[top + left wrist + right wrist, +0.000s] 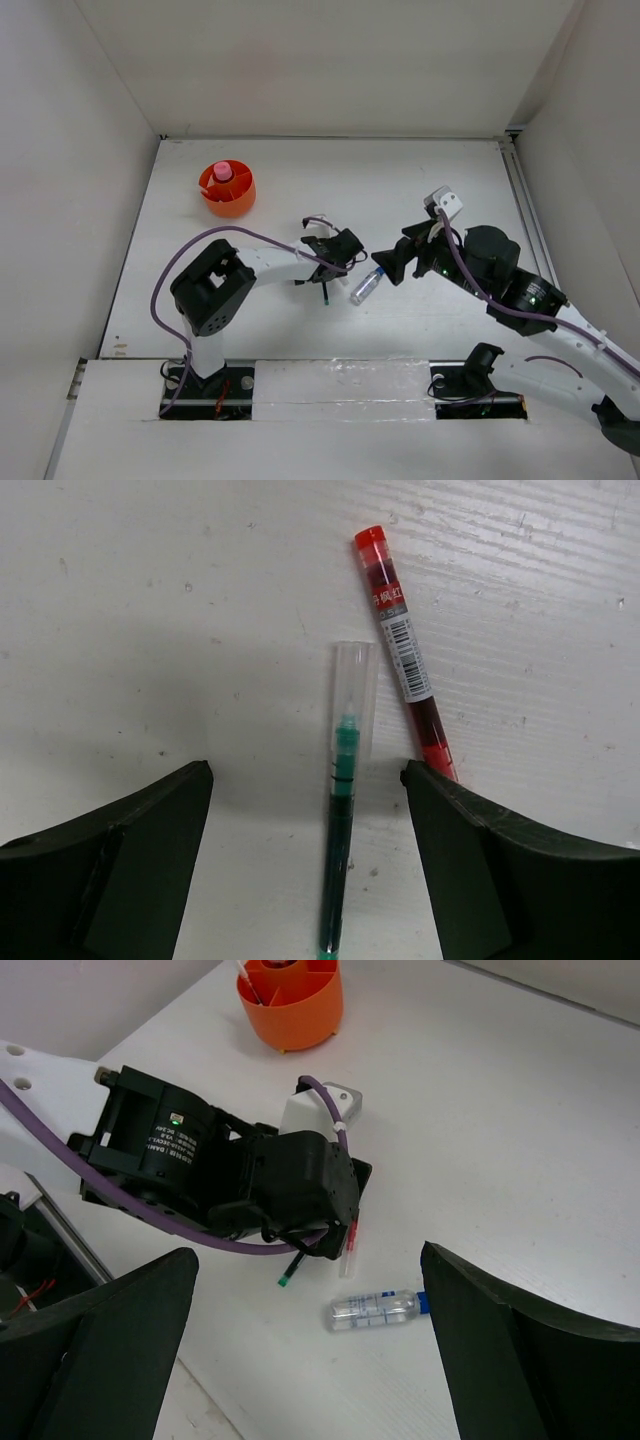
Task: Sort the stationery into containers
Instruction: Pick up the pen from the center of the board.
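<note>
Pink-capped bottle (222,174) in tub (228,192), upper left; red pen (404,660), green pen (340,830), clear bottle (375,1310) unsorted; left hand (307,772), right hand (310,1253) released.

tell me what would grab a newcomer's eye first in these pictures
The bright orange tub at the far left of the white table stands out first, with a pink-capped bottle in it. Next, the left claw hangs open over a dark-green pen, a red pen lying just beside it. A clear blue-capped bottle lies on its side near the middle of the table.
</note>
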`<state>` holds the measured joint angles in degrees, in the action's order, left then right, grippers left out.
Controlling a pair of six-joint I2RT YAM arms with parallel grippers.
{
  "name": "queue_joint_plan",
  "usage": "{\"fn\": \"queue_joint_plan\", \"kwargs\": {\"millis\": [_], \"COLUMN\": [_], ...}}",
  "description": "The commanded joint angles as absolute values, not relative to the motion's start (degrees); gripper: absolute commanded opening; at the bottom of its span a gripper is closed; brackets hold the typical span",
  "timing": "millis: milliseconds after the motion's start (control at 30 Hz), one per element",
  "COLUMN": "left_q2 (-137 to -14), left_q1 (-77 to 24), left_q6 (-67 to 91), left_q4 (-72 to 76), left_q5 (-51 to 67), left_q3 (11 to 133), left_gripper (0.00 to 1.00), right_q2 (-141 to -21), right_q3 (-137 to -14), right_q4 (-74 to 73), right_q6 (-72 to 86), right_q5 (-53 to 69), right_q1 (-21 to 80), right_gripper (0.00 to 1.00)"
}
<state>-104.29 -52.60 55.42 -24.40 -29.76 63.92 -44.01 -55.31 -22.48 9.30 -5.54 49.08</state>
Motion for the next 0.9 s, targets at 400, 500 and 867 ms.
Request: {"fn": "queue_joint_plan", "kwargs": {"millis": [400,500,867], "left_q2": [-107.0,-108.3,-95.2], "left_q1": [-51.0,-51.0,-46.0], "left_q6": [54.8,54.8,54.6], "left_q4": [-25.8,-25.8,-28.1], "left_q5": [-28.6,-28.6,-35.2], "left_q3": [60.7,60.7,59.8], "left_gripper": [0.15,0.00,0.00], "right_q2": [-43.0,-43.5,-44.0], "right_q3": [-54.9,-54.9,-54.9], "right_q4": [-18.7,-18.7,-17.6], "right_q6": [9.8,9.8,9.8], "right_q5": [-4.4,-3.9,-2.8], "right_q1": [48.7,48.7,48.7], "right_gripper": [0.99,0.99,0.99]}}
